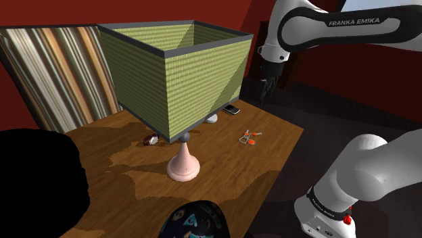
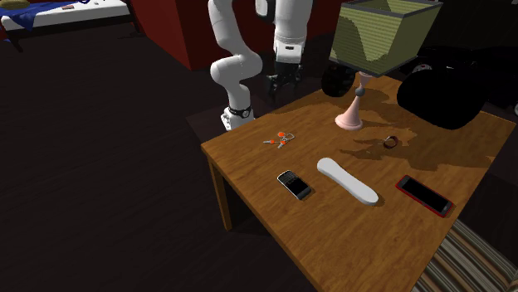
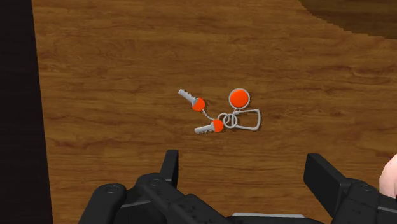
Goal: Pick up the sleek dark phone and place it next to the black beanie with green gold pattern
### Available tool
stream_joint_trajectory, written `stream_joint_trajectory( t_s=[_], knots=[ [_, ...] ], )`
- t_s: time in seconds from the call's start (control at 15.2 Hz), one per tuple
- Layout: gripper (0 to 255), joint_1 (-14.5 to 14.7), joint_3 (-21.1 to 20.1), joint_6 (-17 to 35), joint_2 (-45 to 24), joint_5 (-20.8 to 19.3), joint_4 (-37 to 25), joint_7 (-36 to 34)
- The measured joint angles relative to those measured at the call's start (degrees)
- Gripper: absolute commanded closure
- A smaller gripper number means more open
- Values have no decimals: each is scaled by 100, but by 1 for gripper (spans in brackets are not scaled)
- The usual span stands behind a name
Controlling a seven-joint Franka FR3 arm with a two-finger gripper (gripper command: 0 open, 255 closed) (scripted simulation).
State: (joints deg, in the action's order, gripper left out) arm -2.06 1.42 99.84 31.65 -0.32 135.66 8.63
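The phone (image 2: 294, 184), black with a grey rim, lies flat on the table (image 2: 349, 236), a little below the middle of the second exterior view. Its long axis runs there from upper left to lower right, with one short end toward the keys (image 2: 280, 139) and the other toward the table's near edge. In the shoulder view the phone (image 1: 232, 109) shows just under the right corner of the lamp (image 1: 176, 74) shade, slanting from upper left to lower right. I cannot tell which end is its top.

The gripper (image 2: 280, 85) hangs above the table's upper left part in the second exterior view, well apart from the phone. Its fingers stand apart with nothing between them. In the wrist view the gripper (image 3: 245, 159) looks down on the keys (image 3: 222, 114), two with orange heads on a ring with an orange tag, lying on bare wood.

The beanie (image 1: 196, 222), dark with a green pattern, sits at the bottom edge of the shoulder view, below the lamp's pink foot. In the second exterior view it is the black round shape (image 2: 336, 80) left of the lamp's stem, at the upper right.

A white oblong thing (image 2: 347, 179) lies just right of the phone, and a red-rimmed phone (image 2: 423, 194) lies farther right.
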Motion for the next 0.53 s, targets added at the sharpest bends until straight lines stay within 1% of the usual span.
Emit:
stream_joint_trajectory(
  t_s=[0.33, 0.53],
  knots=[
    [0, -47, 260, 738, -951, -45, -257, 456],
    [0, -60, 388, 1076, -1559, -13, -553, 721]
  ],
)
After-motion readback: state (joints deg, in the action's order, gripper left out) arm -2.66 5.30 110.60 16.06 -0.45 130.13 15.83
